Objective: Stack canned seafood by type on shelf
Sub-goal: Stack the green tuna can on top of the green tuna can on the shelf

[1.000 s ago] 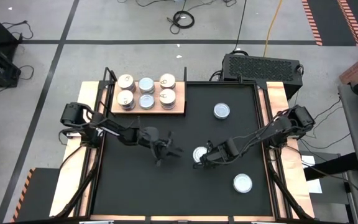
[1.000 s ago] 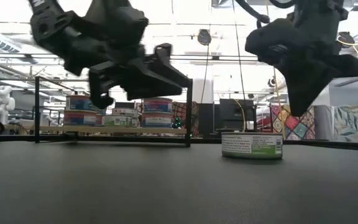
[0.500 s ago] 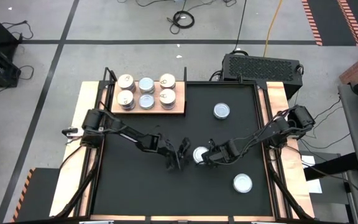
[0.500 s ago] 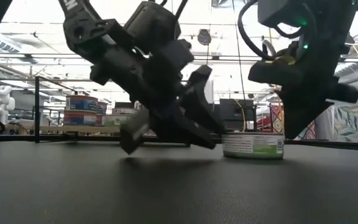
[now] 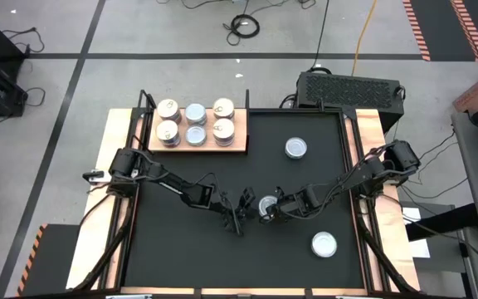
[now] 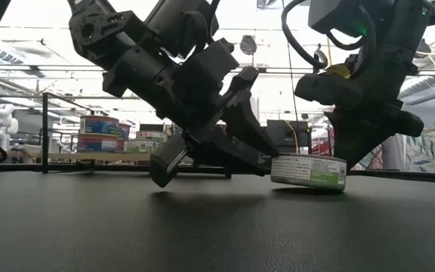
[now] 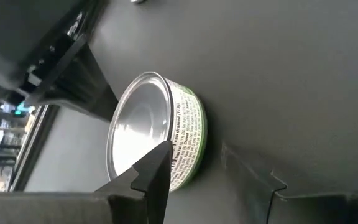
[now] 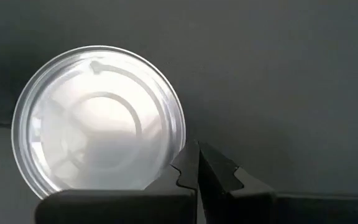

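Observation:
A squat tin with a green label and a shiny lid (image 5: pixel 267 206) sits mid-mat between my two grippers; it also shows in the low view (image 6: pixel 308 172), slightly tilted. My left gripper (image 5: pixel 241 212) is open, low on the tin's left side (image 7: pixel 194 149). My right gripper (image 5: pixel 279 209) is shut, at the tin's right side (image 8: pixel 197 149). The pale wooden shelf (image 5: pixel 237 143) at the far left carries several tins (image 5: pixel 196 123), resting on their bases. My left gripper meets the tin's labelled side wall (image 7: pixel 180 163) with the tip of one finger (image 7: pixel 157 168); the other finger stands free over the mat. The fingers slant down from the table's left. My right gripper's shut fingertips (image 8: pixel 188 163) stand against the tin's rim (image 8: pixel 178 140) from the table's right; I cannot tell if they touch.
Two more loose tins stand on the black mat, one toward the far right (image 5: pixel 296 148) and one toward the near right (image 5: pixel 324 244). A black metal frame (image 6: pixel 229 136) stands around the shelf. A black box (image 5: pixel 351 87) sits beyond the table's far edge.
My left gripper has gone toward the table's right edge and down, tipping its fingers downward, until one finger reaches the tin. The tin now sits slightly tilted in the low view, where it stood level before.

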Motion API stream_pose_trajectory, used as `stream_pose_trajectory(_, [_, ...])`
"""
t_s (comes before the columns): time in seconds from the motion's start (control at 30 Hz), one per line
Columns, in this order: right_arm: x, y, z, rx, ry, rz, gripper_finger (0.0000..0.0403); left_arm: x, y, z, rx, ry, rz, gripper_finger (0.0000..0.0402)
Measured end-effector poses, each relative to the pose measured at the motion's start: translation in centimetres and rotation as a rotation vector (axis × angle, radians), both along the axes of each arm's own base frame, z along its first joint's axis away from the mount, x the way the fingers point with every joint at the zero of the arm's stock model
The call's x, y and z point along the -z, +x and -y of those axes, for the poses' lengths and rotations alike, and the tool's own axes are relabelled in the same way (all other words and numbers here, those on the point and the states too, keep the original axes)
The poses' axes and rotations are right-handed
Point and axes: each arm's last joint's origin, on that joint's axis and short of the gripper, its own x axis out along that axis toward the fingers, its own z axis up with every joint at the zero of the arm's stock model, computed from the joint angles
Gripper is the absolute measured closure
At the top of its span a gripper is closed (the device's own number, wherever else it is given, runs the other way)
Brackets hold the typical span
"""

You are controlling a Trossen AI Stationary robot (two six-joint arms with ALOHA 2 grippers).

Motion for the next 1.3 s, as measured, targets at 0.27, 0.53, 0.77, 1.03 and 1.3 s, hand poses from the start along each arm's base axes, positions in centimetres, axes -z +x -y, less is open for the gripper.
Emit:
stream_pose_trajectory(0.27, [0.0,0.1,-0.1,-0.003,0.016,0.005,0.0403,0.2,0.0,0.0,0.005,-0.001,-0.01,0.0256])
stream_pose_trajectory(0.53, [0.0,0.2,-0.1,-0.008,0.021,0.012,0.0403,0.1,-0.2,0.7,-0.015,0.027,-0.002,0.0256])
stream_pose_trajectory(0.77, [-0.1,0.2,-0.1,-0.016,0.025,0.017,0.0403,-0.3,-0.3,1.2,-0.004,0.083,0.014,0.0256])
stream_pose_trajectory(1.03, [-0.1,0.2,-0.1,-0.013,0.026,0.019,0.0403,-0.4,-0.6,1.5,-0.021,0.076,-0.015,0.0256])
stream_pose_trajectory(1.3, [-0.1,0.3,-0.1,-0.033,0.016,0.014,0.0403,-1.4,-1.8,1.3,-0.055,0.095,0.005,0.0256])
